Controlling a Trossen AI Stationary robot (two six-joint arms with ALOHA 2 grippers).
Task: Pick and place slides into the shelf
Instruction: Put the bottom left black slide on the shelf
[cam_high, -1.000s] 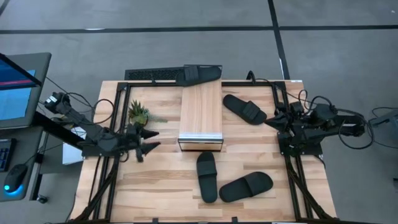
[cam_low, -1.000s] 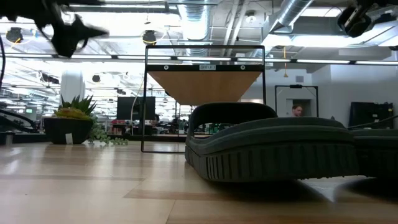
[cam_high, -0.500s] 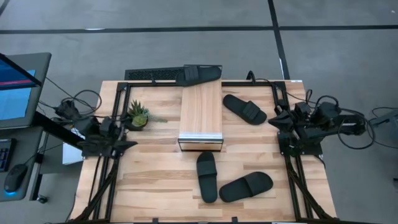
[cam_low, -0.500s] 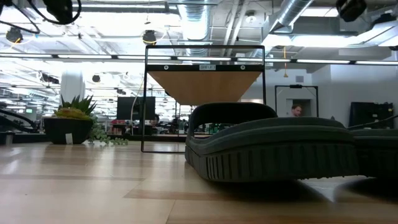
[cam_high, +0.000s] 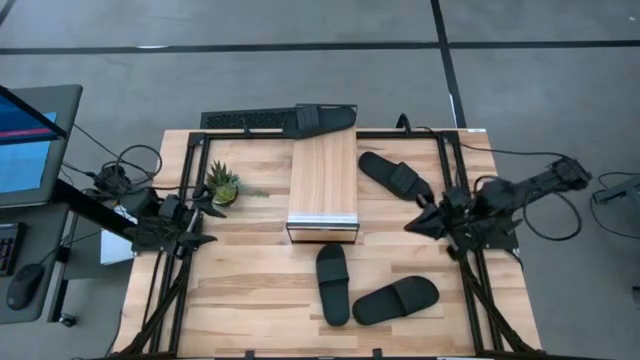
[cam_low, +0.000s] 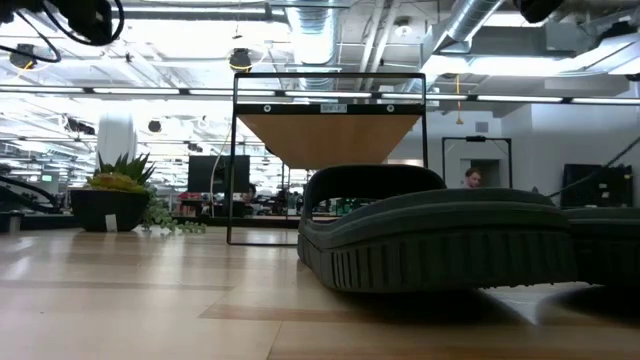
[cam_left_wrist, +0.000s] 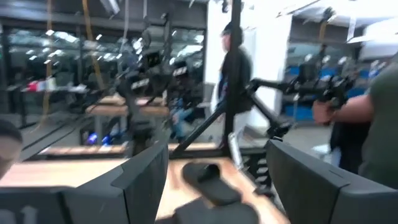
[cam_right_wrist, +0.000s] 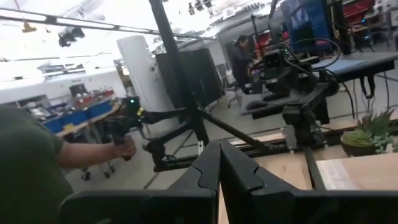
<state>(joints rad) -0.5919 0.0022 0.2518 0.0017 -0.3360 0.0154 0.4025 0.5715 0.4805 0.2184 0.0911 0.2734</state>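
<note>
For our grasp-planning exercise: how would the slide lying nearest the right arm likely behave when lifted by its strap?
The slide looks like soft moulded foam, so it is probably light. The wide strap may flex, letting the sole droop. Its flat oval sole suggests it won't roll.

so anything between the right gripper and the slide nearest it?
Nothing visible. In the high view the right gripper, shut, hangs at the near end of the slide right of the shelf, with no tabletop showing between them.

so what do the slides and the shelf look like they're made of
Slides: matte black, likely foam or rubber; no shine, and a ribbed sole edge in the low view.
Shelf: light wood plank top with visible grain, thin dark frame, probably metal, and a silvery front edge.
</note>
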